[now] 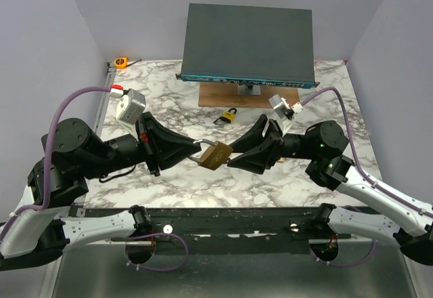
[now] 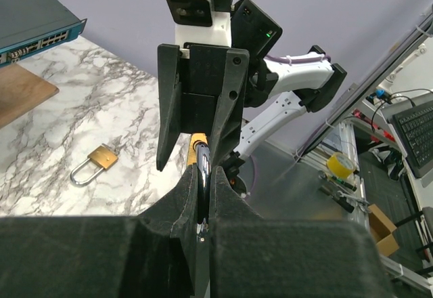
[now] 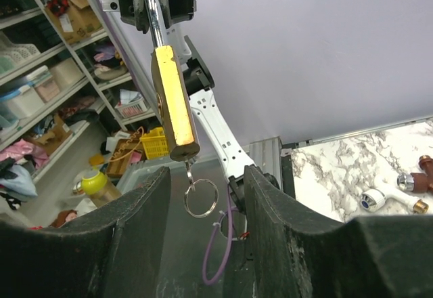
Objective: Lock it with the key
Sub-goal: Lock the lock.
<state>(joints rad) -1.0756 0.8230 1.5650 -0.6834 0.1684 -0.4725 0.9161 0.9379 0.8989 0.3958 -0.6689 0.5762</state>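
Observation:
A brass padlock (image 1: 215, 155) hangs in the air between my two grippers. My left gripper (image 1: 198, 150) is shut on its steel shackle (image 2: 201, 189); the brass body (image 2: 197, 140) shows just beyond the fingers. In the right wrist view the padlock (image 3: 172, 101) hangs from the left gripper (image 3: 152, 0), with a key (image 3: 187, 169) in its bottom and a key ring (image 3: 201, 198) dangling. My right gripper (image 3: 206, 176) is open, its fingers either side of the key ring and not touching it. It also shows in the top view (image 1: 233, 157).
A second small brass padlock (image 1: 228, 116) lies on the marble table, seen also in the left wrist view (image 2: 95, 164). A grey network switch (image 1: 247, 44) sits on a wooden board (image 1: 230, 95) at the back. An orange tape measure (image 1: 121, 61) is at the back left.

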